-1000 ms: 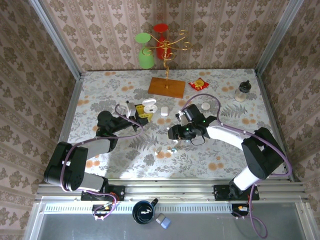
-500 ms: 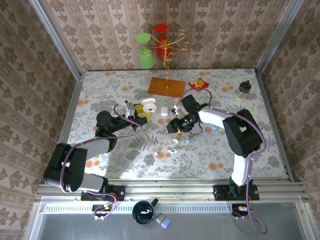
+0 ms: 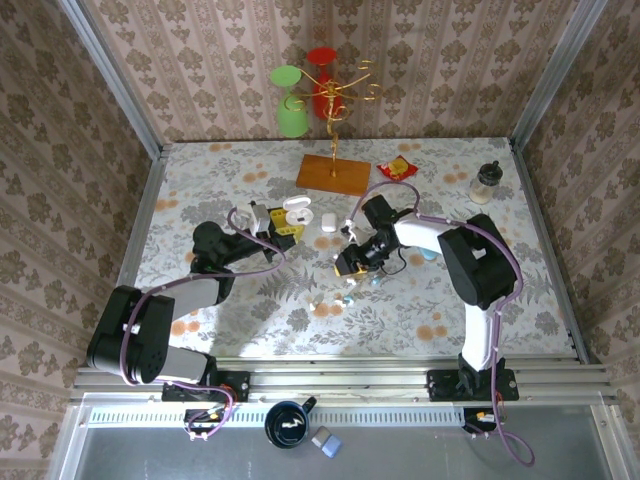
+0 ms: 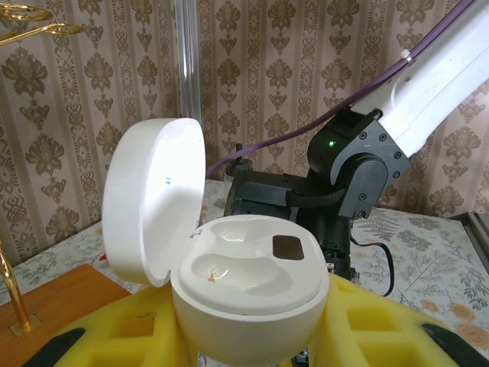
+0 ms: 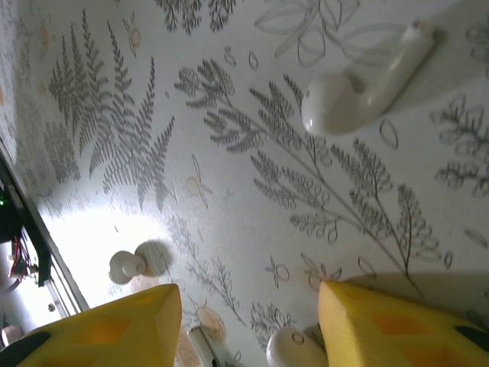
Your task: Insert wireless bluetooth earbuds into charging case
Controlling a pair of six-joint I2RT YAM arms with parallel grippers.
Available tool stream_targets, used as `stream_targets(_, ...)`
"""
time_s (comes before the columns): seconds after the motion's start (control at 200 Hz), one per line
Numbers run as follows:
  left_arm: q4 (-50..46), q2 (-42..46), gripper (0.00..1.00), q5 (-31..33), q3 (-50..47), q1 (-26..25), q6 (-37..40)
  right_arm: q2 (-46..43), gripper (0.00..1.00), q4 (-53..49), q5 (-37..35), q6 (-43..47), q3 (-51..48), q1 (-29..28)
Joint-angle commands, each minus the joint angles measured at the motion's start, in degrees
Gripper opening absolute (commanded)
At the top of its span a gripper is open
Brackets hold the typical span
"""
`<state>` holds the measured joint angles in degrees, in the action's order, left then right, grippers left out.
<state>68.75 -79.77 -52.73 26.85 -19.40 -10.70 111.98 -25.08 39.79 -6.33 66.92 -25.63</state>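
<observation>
**A:** As seen from above, whereabouts for the left hand?

**B:** Over the far-left part of the worktop, a little short of the wooden stand at the far edge. Pressed in on an open white case, yellow pads against both flanks.

**A:** Lid?

**B:** Swung up and back, standing nearly upright. Two moulded hollows showing inside, with a small dark square beside the farther one.

**A:** And the right hand?

**B:** Near the middle of the worktop, aimed downward. Spread, with flowered surface showing between the yellow fingers. Pinching nothing.

**A:** Earbuds?

**B:** Loose on the worktop, not yet in the case. One white, lying on its side well clear of the fingertips. A second earbud, also white, low in the right wrist view and just beside one finger; touching or not, cannot tell. Also a small pale round bit near the other finger, too small to name.

**A:** Anything else close by?

**B:** A shut white case between the two hands, toward the far edge. Green and red cups on the stand's gold hooks. A red packet beside the stand, and a small jar near the far-right corner.
</observation>
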Motion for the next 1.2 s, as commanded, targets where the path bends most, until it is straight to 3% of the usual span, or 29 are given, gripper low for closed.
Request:
stream_targets(0.0, 2.4, -0.43, 0.29, -1.34, 0.75, 0.31, 0.43, -2.52, 0.51, -3.09, 1.6, 0.99, -2.39, 0.05)
stream_targets(0.225, 3.32, -0.61, 0.29, -1.53, 0.66, 0.16, 0.09, -3.1, 0.47, -3.31, 1.08, 1.06, -3.79, 0.05)
stream_targets(0.295, 3.32, -0.56, 0.29, -1.54, 0.66, 0.14, -0.06, -3.08, 0.39, -3.31, 0.86, 0.89, -3.84, 0.03)
stream_targets(0.47, 3.32, -0.48, 0.29, -1.29, 0.32, 0.15, 0.04, -3.69, 0.33, -2.5, 1.71, 0.25, -4.4, 0.05)
stream_targets(1.195, 3.69, -1.18, 0.29, -1.16, 0.58, 0.15, -0.28, -3.9, 0.33, -4.49, 2.61, 3.33, -4.79, -2.05)
